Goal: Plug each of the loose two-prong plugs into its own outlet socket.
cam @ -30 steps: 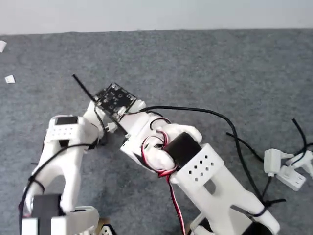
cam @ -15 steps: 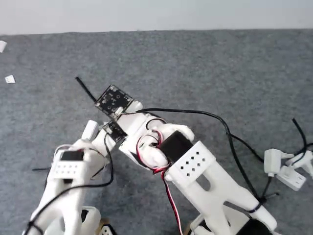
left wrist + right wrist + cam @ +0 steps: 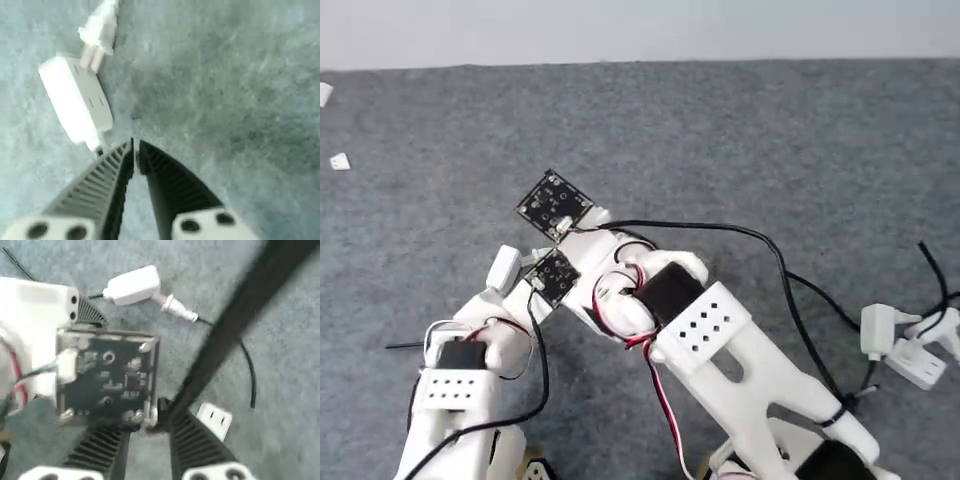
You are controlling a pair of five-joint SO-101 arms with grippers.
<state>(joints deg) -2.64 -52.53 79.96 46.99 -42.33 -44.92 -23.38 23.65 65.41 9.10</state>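
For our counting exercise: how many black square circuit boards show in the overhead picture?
2. One black square circuit board sits left of the picture's centre; the other is just below it. More may be hidden.

High view looks steeply down over the worktop (image 3: pixel 740 130); wrist cameras face down, close behind left pincer (image 3: pixel 135 146) and right pincer (image 3: pixel 149 426), both showing the white outlet block (image 3: pixel 75 100).
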